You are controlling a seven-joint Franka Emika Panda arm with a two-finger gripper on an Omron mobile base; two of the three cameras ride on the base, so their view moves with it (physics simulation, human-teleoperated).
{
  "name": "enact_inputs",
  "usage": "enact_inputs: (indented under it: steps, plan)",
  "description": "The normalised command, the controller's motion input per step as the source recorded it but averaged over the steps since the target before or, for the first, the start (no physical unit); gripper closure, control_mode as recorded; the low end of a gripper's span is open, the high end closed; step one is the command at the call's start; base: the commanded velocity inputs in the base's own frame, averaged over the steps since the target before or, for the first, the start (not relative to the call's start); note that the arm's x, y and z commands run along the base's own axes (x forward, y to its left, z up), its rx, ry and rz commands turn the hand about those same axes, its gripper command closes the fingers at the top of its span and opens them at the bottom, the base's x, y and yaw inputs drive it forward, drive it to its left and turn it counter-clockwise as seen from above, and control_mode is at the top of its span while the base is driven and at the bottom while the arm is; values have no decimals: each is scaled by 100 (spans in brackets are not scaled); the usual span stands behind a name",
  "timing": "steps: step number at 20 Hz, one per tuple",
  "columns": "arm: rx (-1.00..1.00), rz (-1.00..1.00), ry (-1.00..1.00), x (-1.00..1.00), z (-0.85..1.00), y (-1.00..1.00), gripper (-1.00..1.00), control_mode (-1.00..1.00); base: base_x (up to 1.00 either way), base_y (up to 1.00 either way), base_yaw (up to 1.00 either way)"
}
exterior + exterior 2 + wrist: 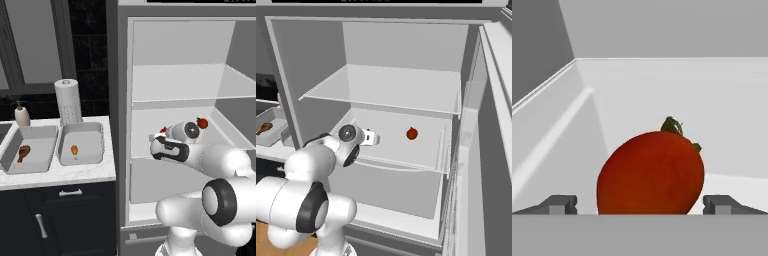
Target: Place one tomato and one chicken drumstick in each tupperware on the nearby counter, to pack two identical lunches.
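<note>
Shelf around tomato: bare on both sides, open to the fridge wall.
Above tomato: upper shelf caps headroom (second tomato lies well apart).

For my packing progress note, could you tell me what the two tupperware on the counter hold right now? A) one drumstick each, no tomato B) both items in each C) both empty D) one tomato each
A: each tupperware holds one chicken drumstick and no tomato.

Flat, even rendered light, soft faint shadows, no glare, slightly coarse sharpness.
</note>
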Motion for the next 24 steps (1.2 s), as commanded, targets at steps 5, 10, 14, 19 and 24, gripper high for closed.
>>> enact_inputs:
  steps: [5,10,14,19,24]
  plan:
    - [0,0,0,22,-2,0,-100,-100,0,0,0]
    - [0,0,-1,13,-3,0,100,-100,0,0,0]
    - [0,0,-4,0,-12,2,100,-100,0,0,0]
    - [0,0,-21,-61,25,0,100,-100,0,0,0]
    - [0,0,-18,-66,20,0,100,-100,0,0,0]
